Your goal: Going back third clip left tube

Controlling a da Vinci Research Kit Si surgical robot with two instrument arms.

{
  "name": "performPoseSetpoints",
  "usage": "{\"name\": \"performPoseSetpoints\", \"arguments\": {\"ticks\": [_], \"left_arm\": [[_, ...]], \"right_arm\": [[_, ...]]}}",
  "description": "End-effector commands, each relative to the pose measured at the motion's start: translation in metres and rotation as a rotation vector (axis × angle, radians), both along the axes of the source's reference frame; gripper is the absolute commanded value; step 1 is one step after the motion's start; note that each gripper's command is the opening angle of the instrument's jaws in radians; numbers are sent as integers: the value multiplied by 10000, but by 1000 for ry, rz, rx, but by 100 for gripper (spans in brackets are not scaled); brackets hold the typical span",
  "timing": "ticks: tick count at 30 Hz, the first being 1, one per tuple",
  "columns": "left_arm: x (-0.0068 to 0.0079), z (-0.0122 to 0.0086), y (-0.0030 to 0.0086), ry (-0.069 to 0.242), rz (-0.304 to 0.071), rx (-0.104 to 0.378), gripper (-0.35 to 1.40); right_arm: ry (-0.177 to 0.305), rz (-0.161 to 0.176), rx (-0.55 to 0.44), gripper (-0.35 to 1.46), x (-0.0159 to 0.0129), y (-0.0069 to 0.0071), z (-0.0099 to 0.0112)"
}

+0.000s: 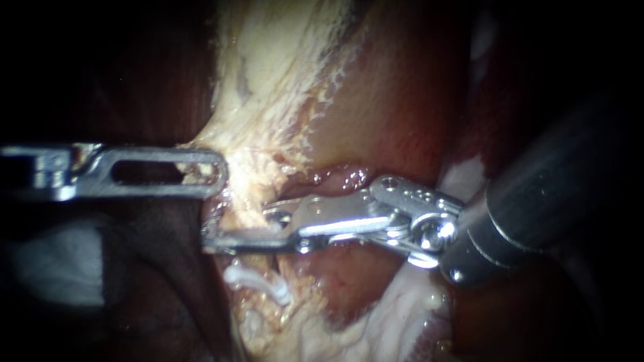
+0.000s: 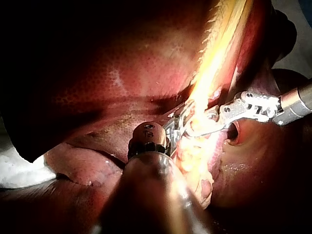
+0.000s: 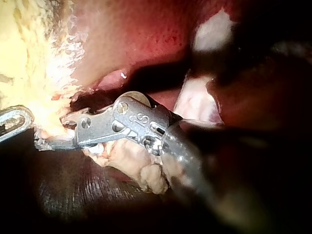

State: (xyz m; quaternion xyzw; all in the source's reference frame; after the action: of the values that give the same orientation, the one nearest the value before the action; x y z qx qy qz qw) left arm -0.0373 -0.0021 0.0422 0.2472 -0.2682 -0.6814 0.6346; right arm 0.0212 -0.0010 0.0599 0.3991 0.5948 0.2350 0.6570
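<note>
Backing out, slide the parted jaws of your right instrument [image 1: 238,231] straight off the pale tube [image 1: 236,204], clear of the white clips [image 1: 261,285] beside them, while your left instrument [image 1: 218,171] grips the pale tissue [image 1: 261,127] taut.

We count two instruments at the tissue: the left instrument [image 1: 216,173], entering from the left, and the right instrument [image 1: 243,229], entering from the right. One liver [image 1: 402,100] fills the background, and one pale, fatty band of tissue [image 1: 268,74] runs down its face to where the two tips meet. Beneath the right instrument we see white clips [image 1: 261,283] bunched together. Two seem likely, but we cannot give a firm number. One white patch [image 1: 54,261], too dim to identify, sits in the shadows at the left.
</note>
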Motion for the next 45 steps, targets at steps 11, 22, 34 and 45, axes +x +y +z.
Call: {"name": "performPoseSetpoints", "arguments": {"ticks": [11,22,34,45], "left_arm": [[0,-4,-1,1,-1,0,-35],[-5,-12,-6,6,-7,-1,-35],[2,-15,-4,1,-3,3,-35],[10,-9,1,1,0,2,-35]], "right_arm": [[11,6,-42,48,19,-2,-4],[49,25,-163,55,32,5,3],[27,61,-254,58,-7,8,23],[60,31,-297,58,-73,1,-3]]}}
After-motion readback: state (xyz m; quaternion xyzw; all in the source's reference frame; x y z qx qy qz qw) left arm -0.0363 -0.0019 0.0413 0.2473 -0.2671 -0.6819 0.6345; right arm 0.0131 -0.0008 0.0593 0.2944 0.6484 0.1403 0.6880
